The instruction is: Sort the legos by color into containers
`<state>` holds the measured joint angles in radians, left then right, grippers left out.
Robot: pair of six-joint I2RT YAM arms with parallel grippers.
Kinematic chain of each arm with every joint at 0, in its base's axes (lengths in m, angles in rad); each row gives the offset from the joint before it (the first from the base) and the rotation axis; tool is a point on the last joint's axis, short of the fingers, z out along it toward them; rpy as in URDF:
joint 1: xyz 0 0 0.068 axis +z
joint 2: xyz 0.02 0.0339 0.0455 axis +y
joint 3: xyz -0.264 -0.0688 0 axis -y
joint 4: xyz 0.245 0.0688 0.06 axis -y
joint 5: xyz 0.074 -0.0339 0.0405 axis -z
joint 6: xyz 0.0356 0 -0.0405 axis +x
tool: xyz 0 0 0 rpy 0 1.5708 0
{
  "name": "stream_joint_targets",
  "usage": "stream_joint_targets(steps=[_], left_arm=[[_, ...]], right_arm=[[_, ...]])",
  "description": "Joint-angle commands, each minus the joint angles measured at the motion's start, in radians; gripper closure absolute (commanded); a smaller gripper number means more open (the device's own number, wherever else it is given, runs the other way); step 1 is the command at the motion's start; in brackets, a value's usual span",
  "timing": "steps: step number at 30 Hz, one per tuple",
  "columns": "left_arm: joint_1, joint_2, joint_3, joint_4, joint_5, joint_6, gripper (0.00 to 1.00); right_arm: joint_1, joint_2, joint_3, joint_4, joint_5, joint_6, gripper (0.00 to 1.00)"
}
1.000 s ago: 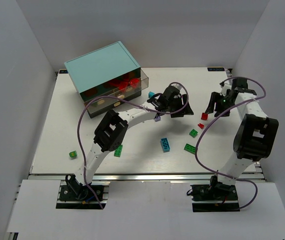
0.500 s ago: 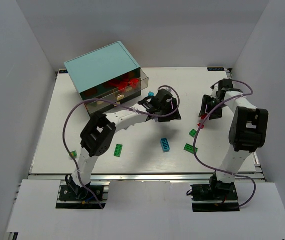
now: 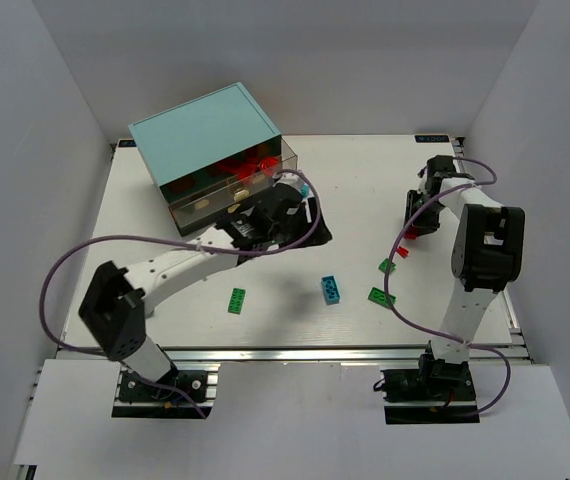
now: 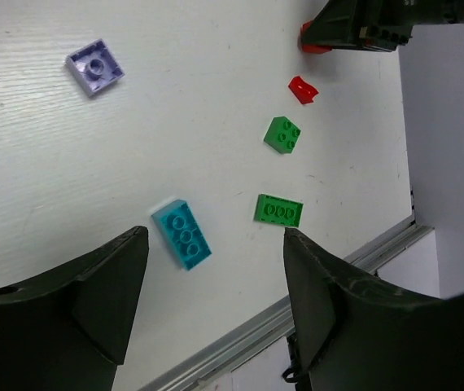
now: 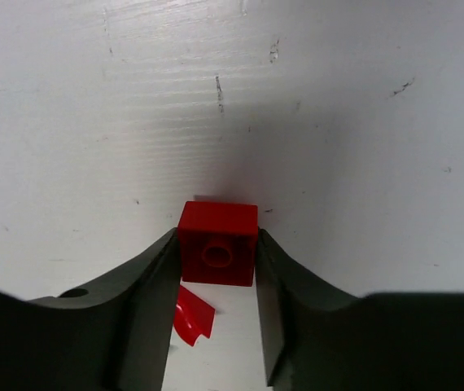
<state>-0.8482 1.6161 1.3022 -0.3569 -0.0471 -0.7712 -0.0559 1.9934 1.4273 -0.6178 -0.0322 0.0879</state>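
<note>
My right gripper is down on the table, its fingers pressed against both sides of a square red lego. A small curved red piece lies just beside them. From above, this gripper is at the table's right. My left gripper hovers open and empty near the teal cabinet, whose translucent containers show red legos inside. Below its fingers lie a cyan lego, two green legos and a purple lego.
Another green lego lies near the front, left of the cyan lego. A small cyan lego rests by the cabinet's right corner. White walls close in the table on three sides. Purple cables loop off both arms.
My left arm has swung left, carrying its open gripper toward the cabinet. My right gripper has come down over the red lego and closed against it.
</note>
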Motion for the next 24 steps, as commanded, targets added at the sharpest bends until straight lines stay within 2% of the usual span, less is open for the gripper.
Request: stream_joint_targets(steps=[1, 6, 10, 12, 13, 16, 20, 24], left_arm=[[-0.005, -0.163, -0.058, -0.019, -0.068, 0.03, 0.23], [-0.005, -0.381, -0.217, 0.005, -0.131, 0.03, 0.17], [-0.005, -0.583, -0.317, 0.004, -0.177, 0.0, 0.15], [-0.005, -0.631, -0.349, -0.011, -0.198, -0.014, 0.14], [-0.005, -0.669, -0.374, -0.031, -0.214, -0.029, 0.14], [-0.005, -0.712, -0.403, -0.062, -0.229, -0.051, 0.14], [-0.005, -0.766, -0.426, -0.125, -0.254, -0.074, 0.14], [-0.005, -0.817, -0.465, -0.159, -0.267, -0.112, 0.14]], right_arm=[[0.01, -0.004, 0.036, 0.029, 0.028, -0.043, 0.58], [0.031, -0.067, 0.022, 0.084, -0.04, -0.203, 0.83], [0.054, -0.189, 0.038, 0.147, -0.219, -0.37, 0.98], [0.106, -0.237, 0.105, 0.135, -0.426, -0.491, 1.0], [0.129, -0.248, 0.166, 0.11, -0.581, -0.576, 1.0], [0.192, -0.268, 0.241, 0.151, -0.716, -0.606, 1.0], [0.342, -0.226, 0.398, 0.25, -0.746, -0.553, 1.0], [0.473, -0.054, 0.702, 0.254, -0.692, -0.436, 1.0]])
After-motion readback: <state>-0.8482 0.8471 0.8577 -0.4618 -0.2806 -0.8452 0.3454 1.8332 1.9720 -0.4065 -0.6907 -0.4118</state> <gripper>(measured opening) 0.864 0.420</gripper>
